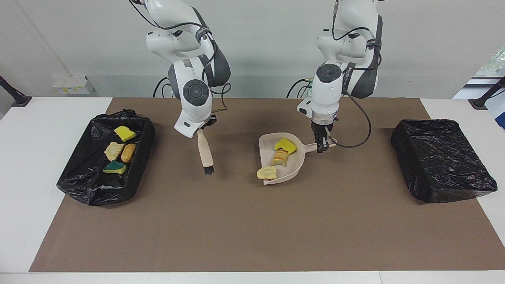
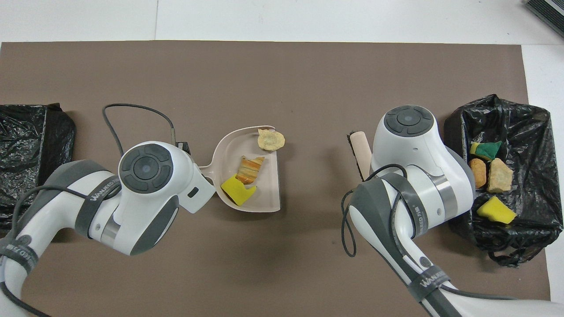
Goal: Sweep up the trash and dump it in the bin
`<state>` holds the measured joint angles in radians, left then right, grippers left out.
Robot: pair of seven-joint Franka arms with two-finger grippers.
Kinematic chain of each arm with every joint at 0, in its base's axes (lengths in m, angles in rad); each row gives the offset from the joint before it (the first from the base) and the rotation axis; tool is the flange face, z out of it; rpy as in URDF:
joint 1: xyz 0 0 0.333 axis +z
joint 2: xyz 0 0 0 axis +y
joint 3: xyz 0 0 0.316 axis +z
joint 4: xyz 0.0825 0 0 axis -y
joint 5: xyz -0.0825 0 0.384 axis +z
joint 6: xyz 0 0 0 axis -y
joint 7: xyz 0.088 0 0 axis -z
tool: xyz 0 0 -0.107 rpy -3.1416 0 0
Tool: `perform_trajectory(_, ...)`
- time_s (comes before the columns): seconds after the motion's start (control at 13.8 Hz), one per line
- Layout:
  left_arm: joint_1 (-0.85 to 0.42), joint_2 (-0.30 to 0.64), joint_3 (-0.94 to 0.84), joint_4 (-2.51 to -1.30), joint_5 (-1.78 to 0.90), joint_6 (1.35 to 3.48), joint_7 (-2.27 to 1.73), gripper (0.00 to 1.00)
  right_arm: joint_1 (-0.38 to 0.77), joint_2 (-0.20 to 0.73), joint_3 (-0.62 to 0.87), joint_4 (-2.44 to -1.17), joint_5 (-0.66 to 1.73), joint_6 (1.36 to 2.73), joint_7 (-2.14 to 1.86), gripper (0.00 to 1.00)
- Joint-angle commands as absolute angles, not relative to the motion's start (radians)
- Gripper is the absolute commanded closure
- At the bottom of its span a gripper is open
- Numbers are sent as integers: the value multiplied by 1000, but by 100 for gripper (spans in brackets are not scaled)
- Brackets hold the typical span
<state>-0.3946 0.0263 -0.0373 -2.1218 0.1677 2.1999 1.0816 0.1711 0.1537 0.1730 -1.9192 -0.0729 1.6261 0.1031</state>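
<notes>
While held, dustpan [image 1: 294, 165] mouth faces the right arm's end

I'm working in a robotics lab: two white, cabled robot arms [image 1: 189, 79] mounted at twelve o'clock of a plain white table [image 1: 35, 157], a brown paper mat [image 1: 252, 228] staged beneath, bare grey wall [image 1: 268, 43].

From above, the big white arms cover both grippers, so how they hold the dustpan handle [image 2: 205, 166] and the brush [image 2: 362, 149] is hidden. Part of the brush is under the right arm. The black bag [image 2: 31, 163] at the left arm's end is cut off by the edge. Its inside cannot be seen.
</notes>
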Motion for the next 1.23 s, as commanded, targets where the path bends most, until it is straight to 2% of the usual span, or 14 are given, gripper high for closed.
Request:
perform_trajectory(0.0, -328, -54, -46, -2160, 106, 2183, 1190, 100, 117, 123, 179, -1927, -100, 1574, 69, 100)
perform_trajectory(0.14, -261, -72, -43, -2155, 68, 2163, 1282, 100, 65, 88, 183, -1954, -98, 1572, 68, 100)
perform_trajectory(0.51, -95, -97, -29, -2117, 28, 2129, 1413, 100, 81, 23, 186, -2083, 47, 1706, 95, 100)
perform_trajectory(0.87, 150, -101, -23, -2070, 28, 2088, 1562, 100, 348, 47, 187, -2074, 162, 1819, 377, 100)
perform_trajectory(1.16, 345, -77, -21, -1993, 11, 2037, 1667, 100, 503, 96, 187, -2054, 230, 1870, 547, 100)
